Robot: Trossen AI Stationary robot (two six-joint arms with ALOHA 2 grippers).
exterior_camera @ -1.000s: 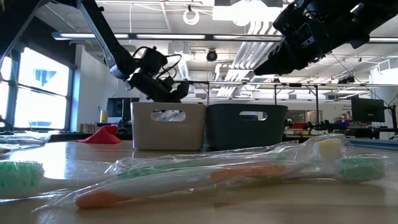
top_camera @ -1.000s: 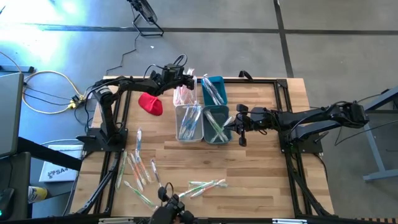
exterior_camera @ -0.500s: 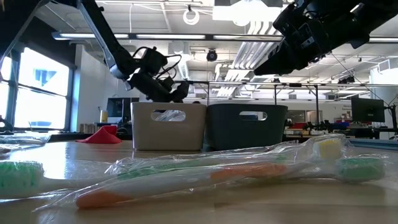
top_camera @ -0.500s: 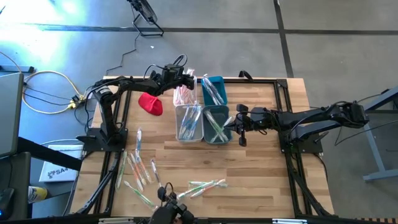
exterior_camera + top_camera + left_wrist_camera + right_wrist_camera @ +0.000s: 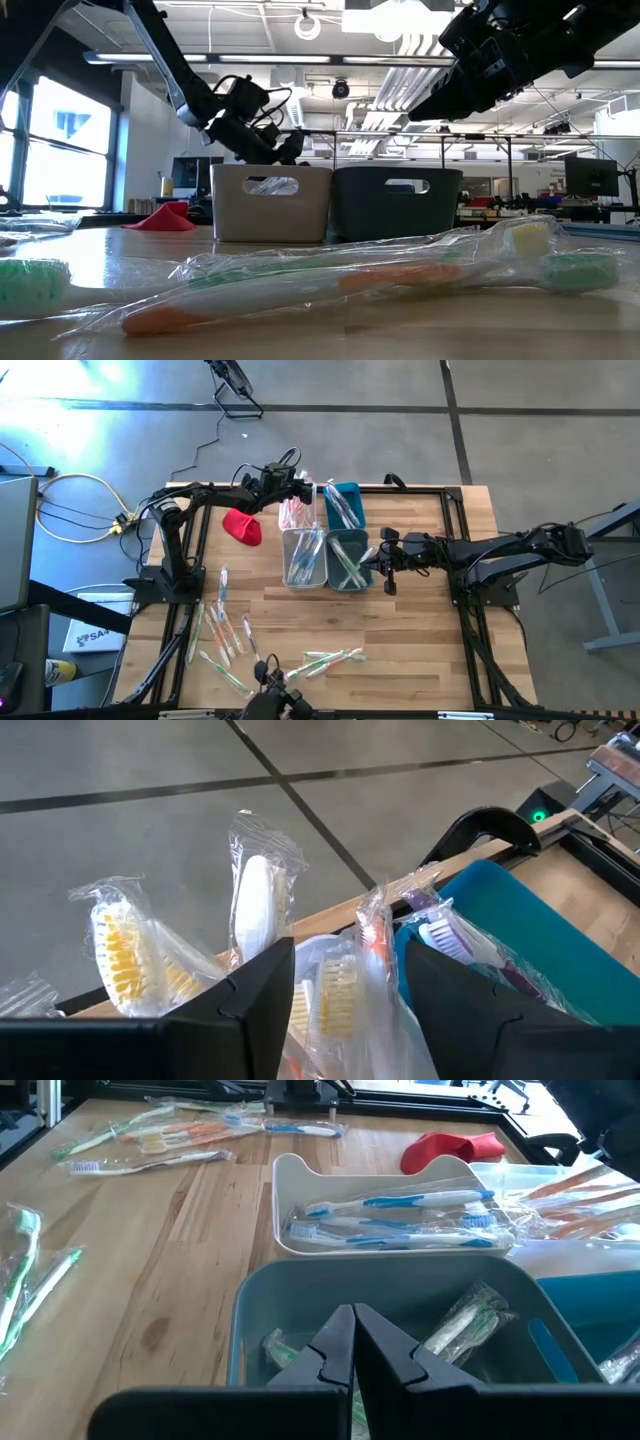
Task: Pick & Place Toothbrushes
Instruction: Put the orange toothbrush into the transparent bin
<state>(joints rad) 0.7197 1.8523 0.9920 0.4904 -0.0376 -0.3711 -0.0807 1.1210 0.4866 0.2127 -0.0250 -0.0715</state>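
Wrapped toothbrushes fill four small bins at the table's middle. Pink and orange ones (image 5: 294, 512) stand in the far white bin. Blue ones (image 5: 400, 1220) lie in the near white bin (image 5: 303, 556), and green ones (image 5: 460, 1315) in the near teal bin (image 5: 348, 560). More toothbrushes (image 5: 222, 632) lie loose on the table's near left. My left gripper (image 5: 345, 1010) hovers open over the far white bin, with yellow- and white-bristled wrapped brushes (image 5: 335, 1000) in the gap between its fingers. My right gripper (image 5: 353, 1342) hangs shut at the near teal bin's right rim.
A red cloth (image 5: 242, 526) lies left of the bins. A far teal bin (image 5: 343, 503) holds more brushes. Another cluster of toothbrushes (image 5: 325, 660) lies near the front edge, close to the low camera. Bare wood lies between the bins and the near edge.
My left gripper has opened where it stands over the far white bin. Neither arm has moved.
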